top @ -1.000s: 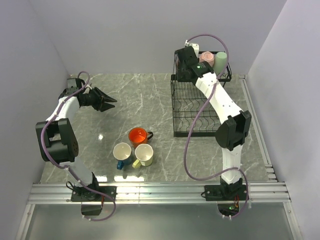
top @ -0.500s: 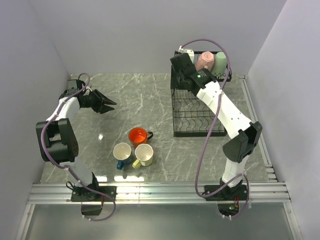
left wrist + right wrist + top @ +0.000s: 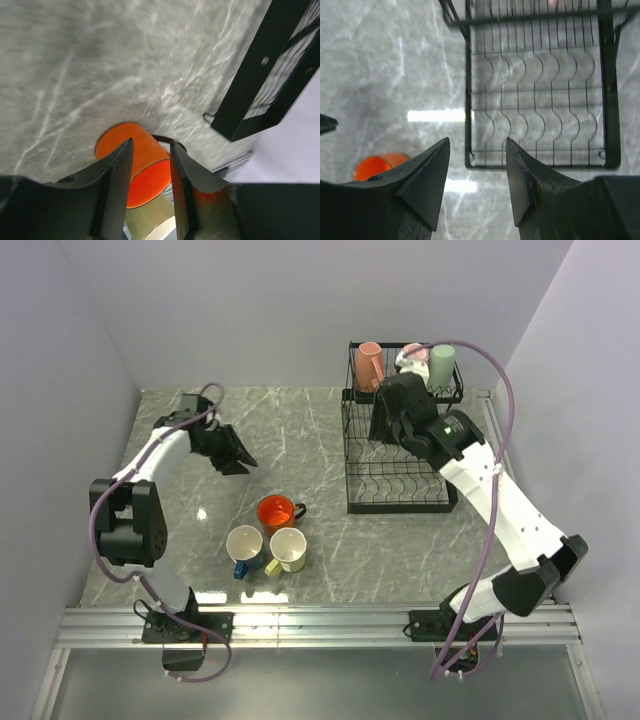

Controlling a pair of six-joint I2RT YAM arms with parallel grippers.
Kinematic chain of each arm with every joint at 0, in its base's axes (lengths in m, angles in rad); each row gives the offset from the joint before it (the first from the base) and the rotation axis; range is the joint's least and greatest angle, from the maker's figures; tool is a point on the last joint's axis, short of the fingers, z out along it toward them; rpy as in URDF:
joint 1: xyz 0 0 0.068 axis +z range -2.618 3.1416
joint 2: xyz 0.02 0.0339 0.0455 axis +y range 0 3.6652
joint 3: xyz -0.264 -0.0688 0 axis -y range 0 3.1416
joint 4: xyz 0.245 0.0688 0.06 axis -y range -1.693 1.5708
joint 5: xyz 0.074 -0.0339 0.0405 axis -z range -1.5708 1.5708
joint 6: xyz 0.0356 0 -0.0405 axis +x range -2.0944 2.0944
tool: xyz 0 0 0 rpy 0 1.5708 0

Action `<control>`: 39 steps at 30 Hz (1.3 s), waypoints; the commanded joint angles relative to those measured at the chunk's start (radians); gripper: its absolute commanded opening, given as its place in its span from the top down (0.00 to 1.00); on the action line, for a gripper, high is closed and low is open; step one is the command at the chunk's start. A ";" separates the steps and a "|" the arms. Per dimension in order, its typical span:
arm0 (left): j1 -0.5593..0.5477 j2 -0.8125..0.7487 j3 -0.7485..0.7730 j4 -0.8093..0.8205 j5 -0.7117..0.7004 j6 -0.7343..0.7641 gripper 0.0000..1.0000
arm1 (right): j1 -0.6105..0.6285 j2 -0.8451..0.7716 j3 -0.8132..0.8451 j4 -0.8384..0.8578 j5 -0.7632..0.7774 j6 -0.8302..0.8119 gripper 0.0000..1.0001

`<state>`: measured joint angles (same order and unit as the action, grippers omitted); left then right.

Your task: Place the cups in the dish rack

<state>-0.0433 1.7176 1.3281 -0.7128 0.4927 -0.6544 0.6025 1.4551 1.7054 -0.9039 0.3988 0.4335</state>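
Pale walls close around a grey marble-patterned bench (image 3: 300, 430). Above its left part hangs the left gripper (image 3: 240, 458), with its jaws apart and nothing between them. In the left wrist view this gripper (image 3: 151, 145) frames an orange ceramic mug (image 3: 150, 175) that lies beyond the fingers and is not touched. Seen from above, the orange ceramic mug (image 3: 275, 511) stands upright near the middle of the bench, apart from the left gripper. Just beside it, toward the near edge, stand a blue mug (image 3: 243, 543) with a pale inside and a pale yellow mug (image 3: 288, 549), the two very close together. The right gripper (image 3: 388, 425) is over the black wire dish rack (image 3: 400, 507) at the right of the bench, also open and holding nothing. Its wrist view shows the right gripper (image 3: 477, 145) above the wavy lower shelf (image 3: 540, 105). In the upper basket (image 3: 353, 375) at the back stand a pink mug (image 3: 369, 362), a second pink mug (image 3: 412, 357) partly hidden by the arm, and a pale green mug (image 3: 442, 365).
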 commanded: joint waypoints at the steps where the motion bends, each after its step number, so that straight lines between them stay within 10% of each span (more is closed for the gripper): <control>1: -0.064 0.008 0.043 -0.068 -0.089 0.073 0.59 | 0.000 -0.067 -0.117 0.017 -0.008 0.074 0.44; 39: -0.293 -0.199 -0.244 -0.027 -0.295 0.167 0.60 | 0.002 -0.256 -0.362 0.010 -0.029 0.137 0.43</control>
<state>-0.3267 1.5330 1.0939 -0.7811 0.2054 -0.4992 0.6025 1.2343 1.3533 -0.9058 0.3691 0.5537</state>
